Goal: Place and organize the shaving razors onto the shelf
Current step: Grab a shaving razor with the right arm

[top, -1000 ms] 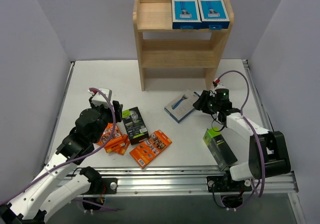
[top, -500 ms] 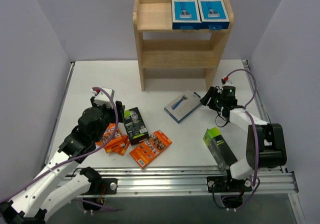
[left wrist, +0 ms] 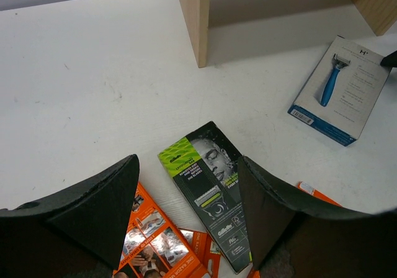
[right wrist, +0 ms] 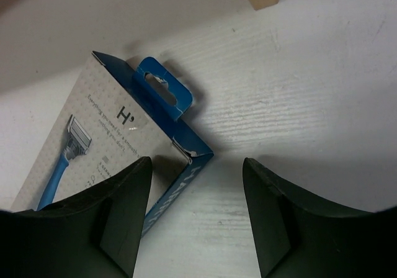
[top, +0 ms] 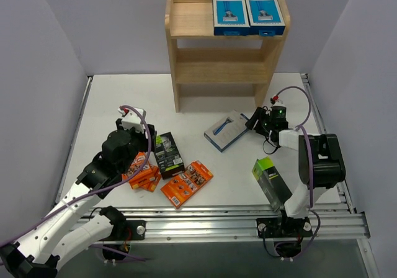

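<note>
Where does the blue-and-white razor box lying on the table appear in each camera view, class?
Top external: the razor box lies on the table, right of centre, in front of the shelf.
Left wrist: upper right, lying flat.
Right wrist: left half, cut off by the left edge.
Shared landmark: the shelf's pale wooden leg, just beyond the box in every view.

A lab test cell: bare grey walls [top: 49, 42], aluminium rail [top: 205, 219], white tabletop [top: 124, 98].
</note>
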Robot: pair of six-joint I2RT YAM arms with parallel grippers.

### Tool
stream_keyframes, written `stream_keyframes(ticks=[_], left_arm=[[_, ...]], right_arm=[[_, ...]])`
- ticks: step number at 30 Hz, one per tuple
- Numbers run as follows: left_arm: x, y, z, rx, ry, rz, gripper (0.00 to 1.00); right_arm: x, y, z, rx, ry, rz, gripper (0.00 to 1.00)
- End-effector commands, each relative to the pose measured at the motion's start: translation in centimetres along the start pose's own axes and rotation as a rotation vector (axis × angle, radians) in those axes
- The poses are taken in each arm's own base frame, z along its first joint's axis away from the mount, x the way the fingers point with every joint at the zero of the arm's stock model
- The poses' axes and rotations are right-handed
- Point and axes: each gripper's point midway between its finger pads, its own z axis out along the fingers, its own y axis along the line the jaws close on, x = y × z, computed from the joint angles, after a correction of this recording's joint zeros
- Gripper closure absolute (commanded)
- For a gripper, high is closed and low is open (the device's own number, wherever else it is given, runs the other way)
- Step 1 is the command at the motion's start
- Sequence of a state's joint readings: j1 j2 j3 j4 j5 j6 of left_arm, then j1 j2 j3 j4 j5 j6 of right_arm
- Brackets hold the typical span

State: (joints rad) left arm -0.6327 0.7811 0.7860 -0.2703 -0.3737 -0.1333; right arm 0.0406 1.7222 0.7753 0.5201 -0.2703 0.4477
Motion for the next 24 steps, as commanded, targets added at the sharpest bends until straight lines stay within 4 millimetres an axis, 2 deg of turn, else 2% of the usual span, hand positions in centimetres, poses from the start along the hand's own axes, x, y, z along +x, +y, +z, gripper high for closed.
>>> stream_keyframes(ticks=[1,8,13,17,18,21,23,24], left_arm=[[-2.2,0.1,-0.1,-0.004,-0.047,-0.01,0.26],[-2.1,0.1,0.1,-0.005,-0.041,-0.007,0.26],[-2.0,0.1,0.2,-0.003,-0.035,-0.006,0.26],[-2.1,0.1,0.2,0.001,-0.036,-0.01,0.26],[-2.0,0.1,0.2,0.001,-0.034,-0.01,0.26],[-1.9,0.0,0.1,0.007,-0.032,-0.012,0.26],[-1.9,-0.1,0.1,0.011,-0.031,-0.015,0.26],[-1.9,0.0,0.1,0.01,-0.033,-0.017,0.26]], right_arm=[[-4.0,1.9,0.5,-0.05,-0.112,-0.023,0.44],[-4.4,1.9,1.4,-0.059,-0.129,-0.026,0.44],[-3.0,2.6,2.6,-0.111,-0.101,0.003,0.49],[-2.3,4.7,2.3,-0.179,-0.113,-0.003,0.51],[-2.0,6.0,1.9,-0.204,-0.111,-0.011,0.51],[-0.9,7.9,0.8,-0.248,-0.102,-0.011,0.51],[0.8,9.2,0.2,-0.273,-0.071,-0.016,0.51],[0.7,10.1,-0.6,-0.288,-0.08,-0.015,0.51]])
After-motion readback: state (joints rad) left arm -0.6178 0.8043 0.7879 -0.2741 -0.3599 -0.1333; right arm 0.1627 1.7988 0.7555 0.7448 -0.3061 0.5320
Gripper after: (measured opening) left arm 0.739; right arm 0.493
